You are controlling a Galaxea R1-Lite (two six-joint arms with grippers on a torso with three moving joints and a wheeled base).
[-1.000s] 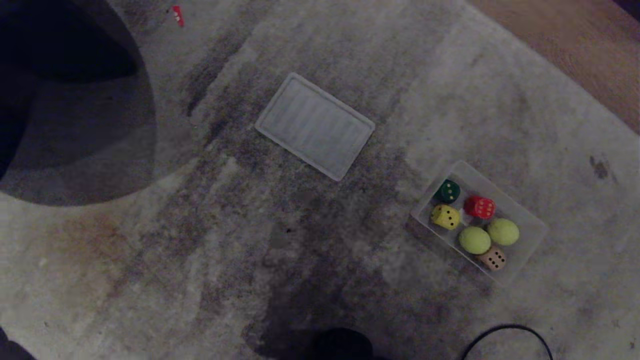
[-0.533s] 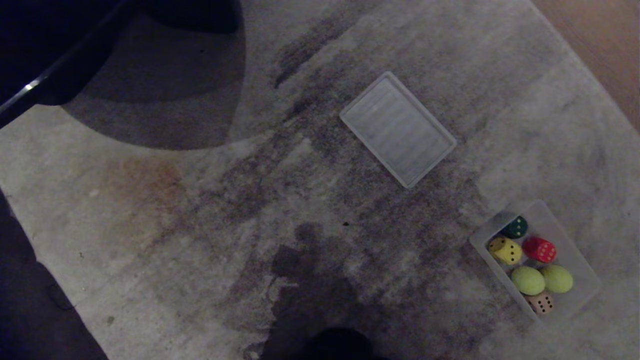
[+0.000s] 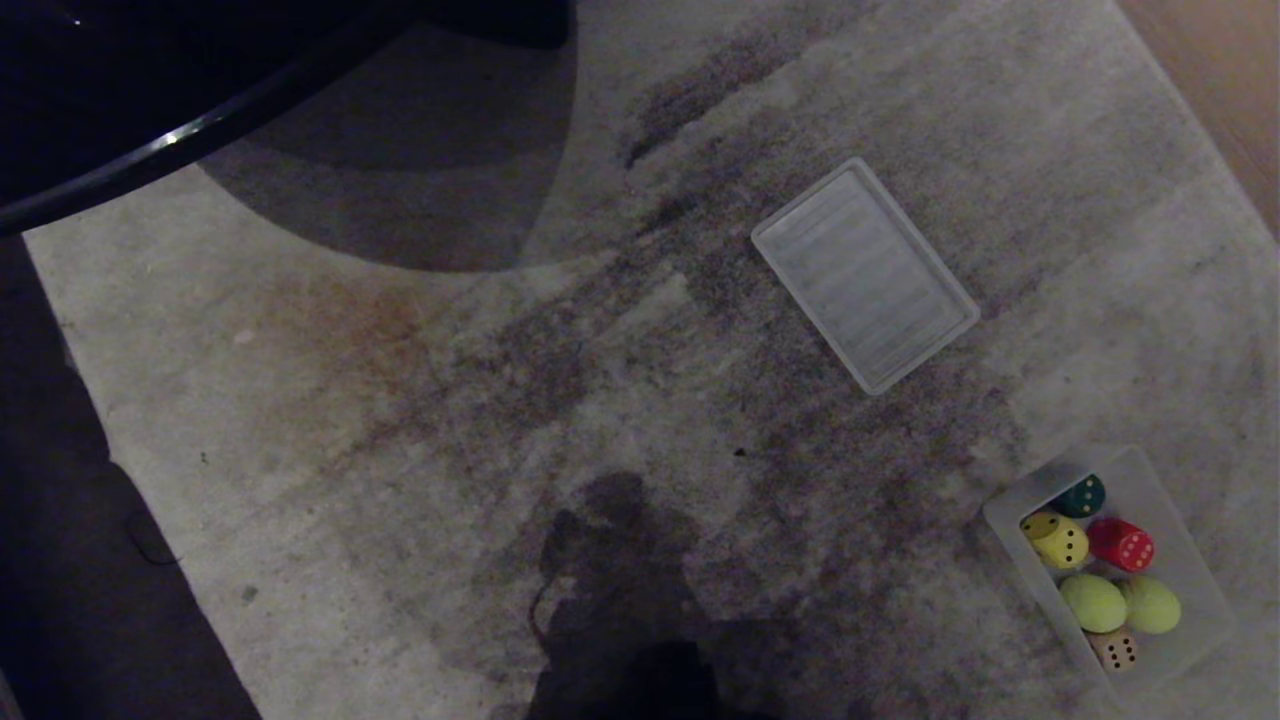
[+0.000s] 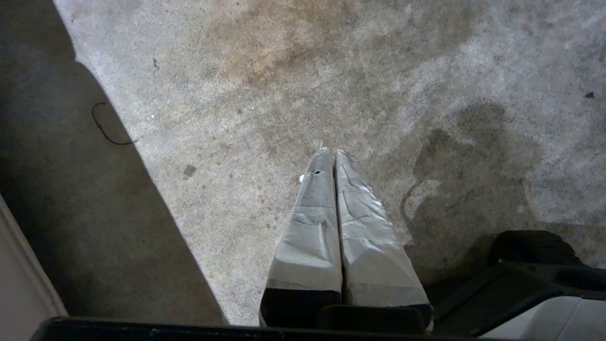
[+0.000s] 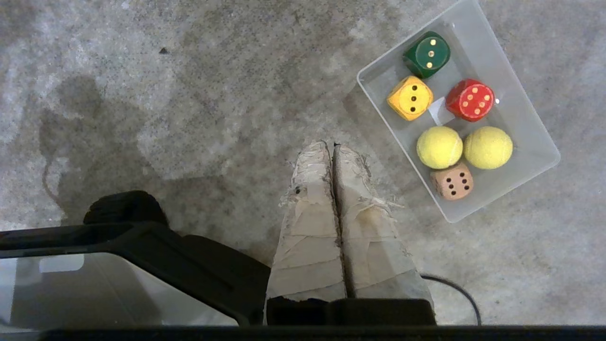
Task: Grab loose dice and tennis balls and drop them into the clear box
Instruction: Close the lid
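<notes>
The clear box [image 3: 1180, 545] [image 5: 516, 109] stands on the carpet at the lower right of the head view. Inside it lie a green die [image 3: 1082, 495] [image 5: 427, 54], a yellow die [image 3: 1055, 539] [image 5: 410, 98], a red die [image 3: 1121, 544] [image 5: 470, 100], a tan die [image 3: 1114, 648] [image 5: 452, 181] and two tennis balls [image 3: 1095, 603] [image 3: 1150, 605] [image 5: 439, 147] [image 5: 488, 147]. My right gripper [image 5: 332, 143] hangs shut over bare carpet beside the box, holding nothing. My left gripper [image 4: 333, 151] is shut too, over empty carpet. Neither arm shows in the head view.
A flat ribbed clear panel [image 3: 865, 275] lies on the carpet beyond the box. A dark curved furniture edge [image 3: 180, 140] fills the upper left. The carpet's edge meets dark floor [image 3: 60, 560] at the left, wooden floor [image 3: 1225, 90] at the upper right. A black cable [image 5: 457, 291] runs near the right gripper.
The whole head view has shifted: the panel and the box have slid right and down in the picture as the camera turned. The dice and balls stay put inside the box.
</notes>
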